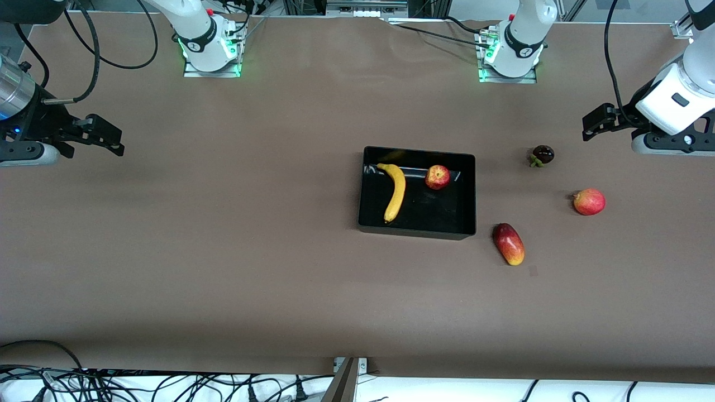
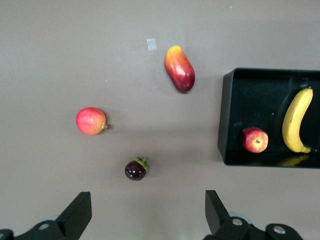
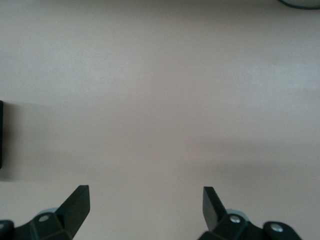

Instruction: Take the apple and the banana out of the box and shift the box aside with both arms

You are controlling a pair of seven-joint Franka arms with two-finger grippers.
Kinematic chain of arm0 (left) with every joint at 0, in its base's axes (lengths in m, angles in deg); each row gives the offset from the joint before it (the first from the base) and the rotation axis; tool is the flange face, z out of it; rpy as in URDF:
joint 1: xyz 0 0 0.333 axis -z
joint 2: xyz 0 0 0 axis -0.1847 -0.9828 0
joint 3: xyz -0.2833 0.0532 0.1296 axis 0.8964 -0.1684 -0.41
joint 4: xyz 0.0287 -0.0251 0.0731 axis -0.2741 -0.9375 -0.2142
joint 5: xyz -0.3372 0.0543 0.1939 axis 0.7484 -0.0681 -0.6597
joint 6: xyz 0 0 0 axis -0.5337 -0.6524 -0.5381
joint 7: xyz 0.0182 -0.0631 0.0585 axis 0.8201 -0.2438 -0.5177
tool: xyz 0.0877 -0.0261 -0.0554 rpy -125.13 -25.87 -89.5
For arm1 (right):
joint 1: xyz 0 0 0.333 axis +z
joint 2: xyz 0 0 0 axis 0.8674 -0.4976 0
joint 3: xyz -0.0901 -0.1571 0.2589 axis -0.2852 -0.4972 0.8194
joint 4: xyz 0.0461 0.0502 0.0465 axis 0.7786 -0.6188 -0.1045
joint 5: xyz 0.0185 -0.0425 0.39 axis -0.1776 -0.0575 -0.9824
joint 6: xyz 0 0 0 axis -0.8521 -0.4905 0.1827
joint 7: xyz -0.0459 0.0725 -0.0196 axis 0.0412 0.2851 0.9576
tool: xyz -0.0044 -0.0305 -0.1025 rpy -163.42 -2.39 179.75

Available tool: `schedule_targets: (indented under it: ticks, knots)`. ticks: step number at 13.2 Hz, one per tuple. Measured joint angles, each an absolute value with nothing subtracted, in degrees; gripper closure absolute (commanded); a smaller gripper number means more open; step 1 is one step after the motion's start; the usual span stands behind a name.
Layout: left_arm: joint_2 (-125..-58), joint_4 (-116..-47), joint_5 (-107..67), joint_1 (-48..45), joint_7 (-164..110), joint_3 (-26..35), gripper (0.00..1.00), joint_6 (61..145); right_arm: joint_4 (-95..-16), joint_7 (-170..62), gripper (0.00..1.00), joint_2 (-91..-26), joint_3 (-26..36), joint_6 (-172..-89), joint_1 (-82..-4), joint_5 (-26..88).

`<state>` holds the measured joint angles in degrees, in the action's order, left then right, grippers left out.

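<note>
The black box [image 1: 416, 229] stands mid-table. The yellow banana [image 1: 395, 192] and the small red apple [image 1: 437, 177] lie inside it, apart from each other. The left wrist view also shows the box [image 2: 227, 120], the banana [image 2: 294, 120] and the apple [image 2: 254, 139]. My left gripper [image 1: 592, 127] hangs open and empty over the left arm's end of the table; it also shows in the left wrist view [image 2: 148, 210]. My right gripper [image 1: 106, 139] hangs open and empty over the right arm's end of the table; its wrist view [image 3: 146, 205] shows bare table.
Outside the box, toward the left arm's end, lie an oblong red-yellow mango [image 1: 509, 244], a round red fruit with a pointed tip [image 1: 589, 201] and a small dark fruit with a green stem [image 1: 542, 154]. Cables hang along the table's near edge.
</note>
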<state>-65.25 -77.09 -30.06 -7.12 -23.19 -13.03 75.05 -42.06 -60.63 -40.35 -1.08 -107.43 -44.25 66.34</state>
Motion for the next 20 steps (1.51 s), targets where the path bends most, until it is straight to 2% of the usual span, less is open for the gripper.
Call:
schedule_targets:
  ticks: [5, 9, 11, 14, 17, 20]
  knots:
    - [-66.92, -77.02, -29.86, -6.62, -23.05, -12.64, 0.00, 73.00, -42.06, -60.63, 0.00, -40.35, -1.06, -107.42, -44.25, 66.34]
    - [-69.49, -76.80, -29.45, -5.32, -22.55, -8.78, 0.00, 73.67, -42.06, -60.63, 0.00, -40.35, -1.04, -107.41, -44.25, 66.34]
    - [-72.75, -76.93, -28.85, -5.08, -23.37, -5.14, 0.00, 78.19, -42.05, -60.63, 0.00, -40.35, -1.04, -107.40, -44.25, 66.34]
    - [-81.17, -77.28, -28.78, -4.59, -32.39, 1.11, 0.00, 89.34, -42.07, -60.63, 0.00, -40.35, -1.04, -107.39, -44.25, 66.34]
    - [-88.41, -77.98, -28.78, -3.48, -37.92, 3.78, 0.00, 96.51, -42.08, -60.63, 0.00, -40.35, -1.03, -107.38, -44.25, 66.34]
    - [-89.75, -85.77, -28.79, -0.33, -43.15, 4.04, 0.00, 105.27, -42.07, -60.63, 0.00, -40.35, -1.04, -107.38, -44.25, 66.34]
